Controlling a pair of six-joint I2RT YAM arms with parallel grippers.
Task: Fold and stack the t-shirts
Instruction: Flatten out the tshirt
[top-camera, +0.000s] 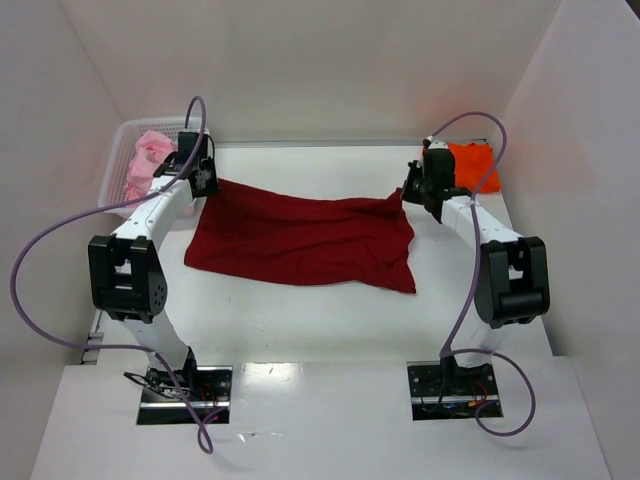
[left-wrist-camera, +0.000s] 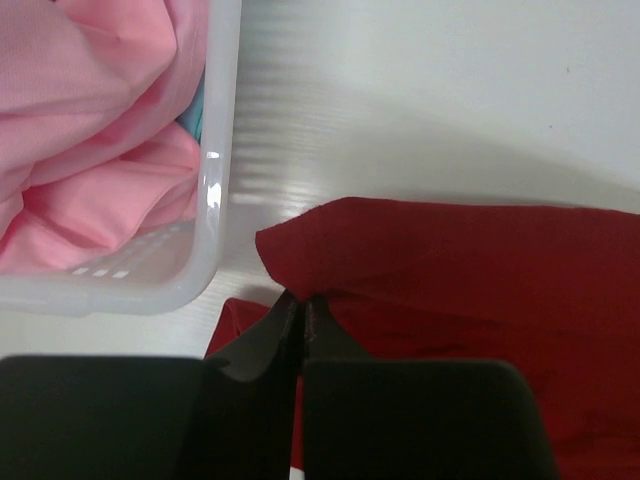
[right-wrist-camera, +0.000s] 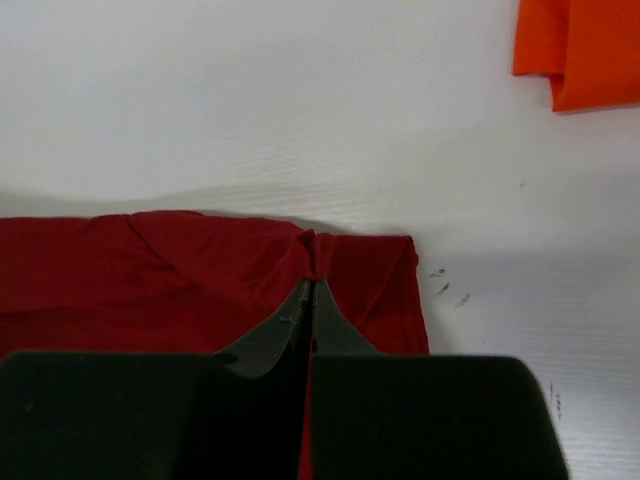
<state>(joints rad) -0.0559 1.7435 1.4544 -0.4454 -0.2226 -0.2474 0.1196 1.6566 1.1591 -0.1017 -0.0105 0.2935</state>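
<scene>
Left gripper (left-wrist-camera: 301, 305) and right gripper (right-wrist-camera: 311, 290) each pinched tight on a far corner of the dark red t-shirt (top-camera: 300, 240) spread between them on the table (top-camera: 300, 320), pink t-shirts (left-wrist-camera: 90, 120) in the basket (left-wrist-camera: 215, 200) far-left, orange t-shirt (right-wrist-camera: 580, 50) far-right.

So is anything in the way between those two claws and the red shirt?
Nothing visible. The left gripper and right gripper are each shut on a far corner of the dark red shirt. The white basket sits to its left, the orange shirt to its right, neither lying on it.
</scene>
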